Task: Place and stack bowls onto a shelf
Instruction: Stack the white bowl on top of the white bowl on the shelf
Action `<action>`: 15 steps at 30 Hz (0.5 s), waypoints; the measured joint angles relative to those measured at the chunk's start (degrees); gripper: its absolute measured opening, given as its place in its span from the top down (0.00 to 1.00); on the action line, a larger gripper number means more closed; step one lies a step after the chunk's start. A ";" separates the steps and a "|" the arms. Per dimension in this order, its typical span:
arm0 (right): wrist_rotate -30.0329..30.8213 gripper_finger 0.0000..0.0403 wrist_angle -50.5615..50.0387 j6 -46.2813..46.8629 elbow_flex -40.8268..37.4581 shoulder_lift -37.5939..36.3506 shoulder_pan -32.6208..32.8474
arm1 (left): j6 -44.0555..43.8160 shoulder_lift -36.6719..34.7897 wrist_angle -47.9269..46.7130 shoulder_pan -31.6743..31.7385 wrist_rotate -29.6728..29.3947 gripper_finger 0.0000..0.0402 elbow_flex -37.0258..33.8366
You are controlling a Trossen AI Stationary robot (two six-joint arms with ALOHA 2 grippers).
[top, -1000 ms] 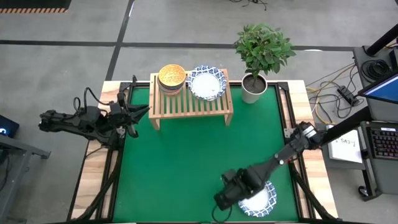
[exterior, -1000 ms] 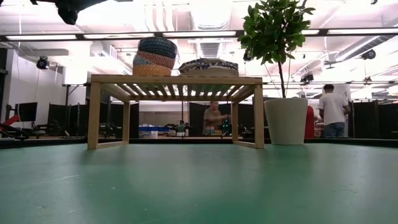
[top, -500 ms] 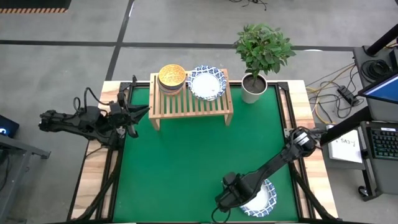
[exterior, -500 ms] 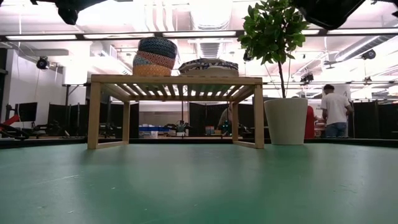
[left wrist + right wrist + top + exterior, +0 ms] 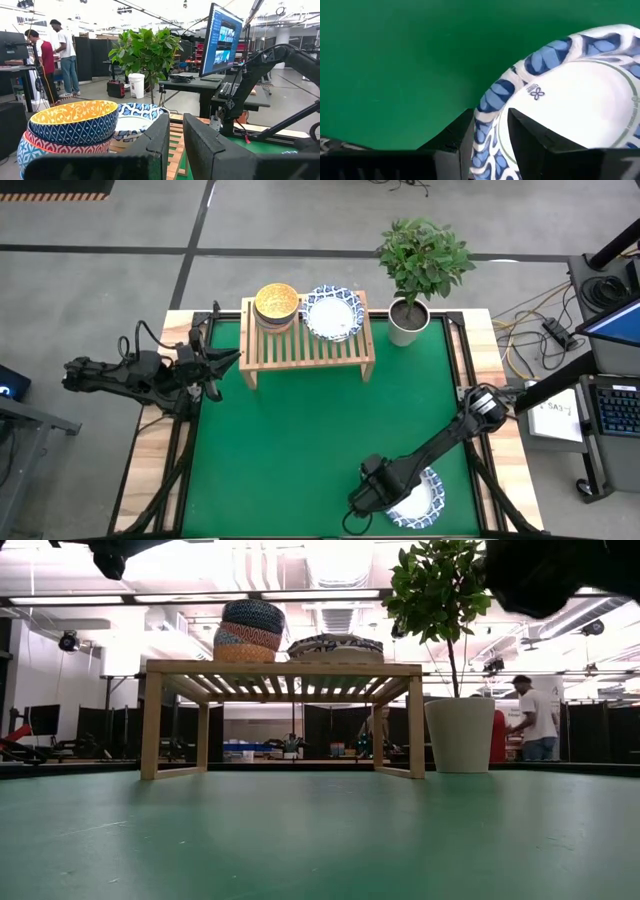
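Observation:
A white bowl with a blue patterned rim (image 5: pixel 422 500) sits on the green mat at the near right. My right gripper (image 5: pixel 490 145) hangs over its left rim, pointing steeply down, open, one finger on each side of the rim. The light-wood shelf (image 5: pixel 310 348) stands at the far edge. On its slatted top rest a stack of small coloured bowls (image 5: pixel 276 305) and white-and-blue bowls (image 5: pixel 333 313). My left gripper (image 5: pixel 175 145) waits at the far left, level, beside the shelf, with a narrow empty gap between its fingers. My right gripper straddles the bowl's left rim (image 5: pixel 490 107) from above, one finger inside the bowl and one outside. Whether the fingers touch the rim, I cannot tell. The bowl rests flat on the mat.
A white plant pot (image 5: pixel 408 322) with a leafy plant stands at the far right, next to the shelf. The middle of the green mat (image 5: pixel 300 430) is bare. People move in the room beyond the table.
My right gripper has sunk toward the bowl at the near right and tipped more steeply downward. Its dark arm has come into the low view from above. The gap between its fingers looks unchanged, and the bowl has stayed in place.

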 joint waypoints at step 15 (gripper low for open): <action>-1.91 0.94 3.59 -4.12 -2.10 -0.29 -0.17 | 0.00 -0.02 -0.02 0.00 0.02 0.91 0.00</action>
